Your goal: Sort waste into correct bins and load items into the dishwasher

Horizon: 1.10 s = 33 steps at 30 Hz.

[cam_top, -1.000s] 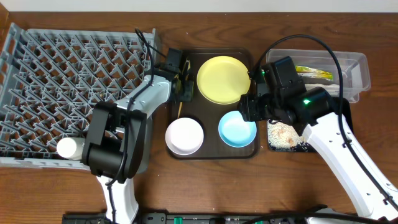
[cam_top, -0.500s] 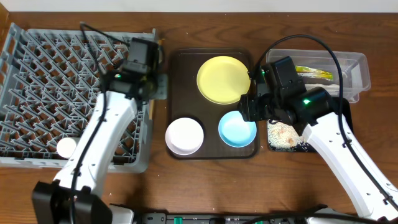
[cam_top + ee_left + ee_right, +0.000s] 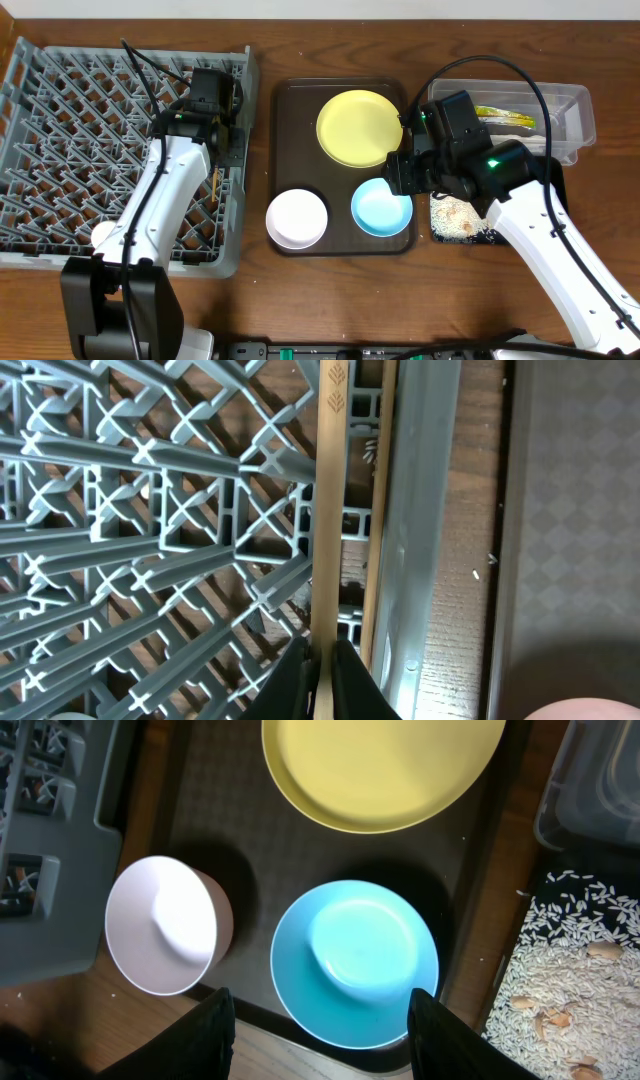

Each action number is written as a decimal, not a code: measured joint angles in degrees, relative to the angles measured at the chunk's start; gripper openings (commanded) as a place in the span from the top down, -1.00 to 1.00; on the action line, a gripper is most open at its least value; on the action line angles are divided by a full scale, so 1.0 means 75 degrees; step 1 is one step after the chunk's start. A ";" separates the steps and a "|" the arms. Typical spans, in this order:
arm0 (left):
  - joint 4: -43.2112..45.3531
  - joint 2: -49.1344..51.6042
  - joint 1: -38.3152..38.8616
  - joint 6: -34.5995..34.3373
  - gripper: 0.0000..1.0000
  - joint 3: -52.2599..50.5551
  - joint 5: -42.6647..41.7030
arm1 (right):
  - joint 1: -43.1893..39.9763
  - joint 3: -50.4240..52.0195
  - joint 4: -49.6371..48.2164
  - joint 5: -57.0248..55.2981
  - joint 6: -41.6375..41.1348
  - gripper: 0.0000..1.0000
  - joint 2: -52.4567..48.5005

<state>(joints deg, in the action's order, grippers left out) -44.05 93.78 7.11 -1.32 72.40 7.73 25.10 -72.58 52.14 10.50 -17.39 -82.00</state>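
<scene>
- Since the earlier overhead view, the left gripper [image 3: 218, 108] has been shifted left from the tray side to over the right edge of the rack [image 3: 80, 150]; the right arm is left where it was
- In the left wrist view the left gripper [image 3: 320, 662] is seen pinched nearly closed on one chopstick [image 3: 330, 510], which is held over the lattice, while another lies along the rack's right wall
- It cannot be told whether the held chopstick is resting on the rack yet
- The right gripper [image 3: 322, 1020] is about half open with nothing held, and is poised above the blue bowl [image 3: 354, 960]
- The yellow plate [image 3: 358, 127], the white bowl [image 3: 297, 218] and the blue bowl are all left on the brown tray [image 3: 292, 100], not yet loaded
- The wrapper [image 3: 505, 117] is found in the clear tub [image 3: 578, 100], and the rice crumbs [image 3: 565, 960] are spread in the black tray [image 3: 436, 228], so sorting is judged largely done
- The napkin cannot be made out
- Loading is judged barely begun: the held chopstick is to be released first, then three dishes are to be carried across
</scene>
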 measured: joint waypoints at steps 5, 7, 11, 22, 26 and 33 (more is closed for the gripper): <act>0.0000 -0.0015 0.0006 0.0055 0.19 0.0000 -0.0015 | 0.0000 0.0000 0.0017 0.0000 0.0000 -0.07 0.0000; -0.0009 -0.0055 0.0006 0.0023 0.14 0.0000 -0.0017 | 0.0000 0.0000 0.0017 0.0000 0.0000 -0.08 0.0000; -0.0152 -0.0367 0.0006 0.0009 0.13 0.0000 -0.0044 | 0.0000 0.0000 0.0017 0.0000 0.0000 -0.08 0.0000; -0.0321 -0.1859 0.0026 -0.0020 -0.04 0.0000 -0.1527 | 0.0000 0.0000 0.0017 0.0003 0.0000 -0.09 0.0000; -0.0560 -0.1985 0.0259 -0.0169 -0.11 0.0006 -0.2337 | 0.0000 0.0000 0.0017 0.0003 0.0000 -0.10 0.0000; -0.1221 -0.1967 0.0988 -0.0624 -0.13 0.0006 -0.2824 | 0.0000 0.0000 0.0052 -0.0090 0.0000 -0.10 0.0000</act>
<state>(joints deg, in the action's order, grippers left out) -53.21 79.02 14.52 -6.00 72.44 -13.45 25.10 -72.58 52.53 9.82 -17.39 -82.00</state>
